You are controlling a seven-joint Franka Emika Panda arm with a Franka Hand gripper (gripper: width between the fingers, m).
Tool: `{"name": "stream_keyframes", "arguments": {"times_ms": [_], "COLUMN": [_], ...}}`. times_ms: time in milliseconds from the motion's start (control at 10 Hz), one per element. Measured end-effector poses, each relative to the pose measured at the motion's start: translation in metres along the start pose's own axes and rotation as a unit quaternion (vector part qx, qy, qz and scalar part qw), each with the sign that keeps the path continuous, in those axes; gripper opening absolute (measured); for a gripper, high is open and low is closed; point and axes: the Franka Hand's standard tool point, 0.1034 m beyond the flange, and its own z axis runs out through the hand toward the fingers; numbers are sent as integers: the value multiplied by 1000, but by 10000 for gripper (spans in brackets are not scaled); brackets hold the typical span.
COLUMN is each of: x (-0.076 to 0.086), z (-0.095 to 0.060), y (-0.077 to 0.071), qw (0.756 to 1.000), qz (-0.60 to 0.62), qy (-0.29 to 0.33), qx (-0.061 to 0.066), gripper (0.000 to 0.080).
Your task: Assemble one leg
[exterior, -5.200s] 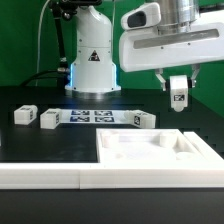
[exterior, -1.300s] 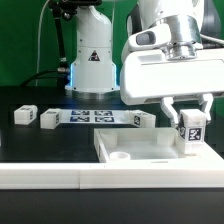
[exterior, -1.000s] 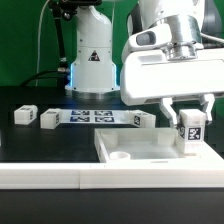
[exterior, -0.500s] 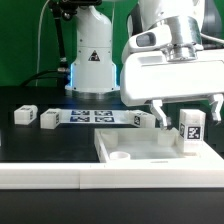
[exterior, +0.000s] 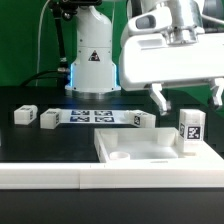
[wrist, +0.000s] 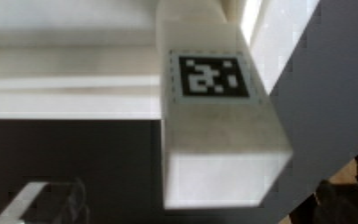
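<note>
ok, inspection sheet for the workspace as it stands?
surface: black table, marker board lying flat on it.
job's things: leg upright on a corner of the white panel, at the exterior view's right.
clutter: three loose white tagged blocks by the marker board.
grippers: tool open, above the leg, not touching.
cables: dark cable behind, at the exterior view's left.
surroundings: arm base, green backdrop.

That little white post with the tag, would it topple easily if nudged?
Probably stiff: the leg looks like hard, square-edged plastic. It stands upright on the panel, taller than wide, so a nudge might tip it, unless it is seated in a socket, which is not visible. Its flat faces should keep it from rolling.
</note>
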Motion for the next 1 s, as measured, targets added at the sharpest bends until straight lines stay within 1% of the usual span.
{"name": "stream_keyframes", "arguments": {"times_ms": [200, 300, 400, 500, 600, 700, 800, 900, 1000], "x": [-2, -7, -8, -8, 0, -7, -8, -14, -9], "z": [1, 5, 9, 12, 15, 16, 18, 17, 19], "y": [-1, -2, -4, -6, -3, 0, 2, 0, 0], "qw": [1000, 999, 997, 992, 990, 984, 978, 966, 966], "qz": [0, 5, 12, 24, 27, 30, 32, 37, 36], "qy": [-7, -36, -70, -126, -139, -177, -205, -255, -254], "qx": [1, 5, 9, 15, 16, 18, 20, 25, 26], "gripper": [649, 649, 649, 649, 648, 648, 648, 649, 648]}}
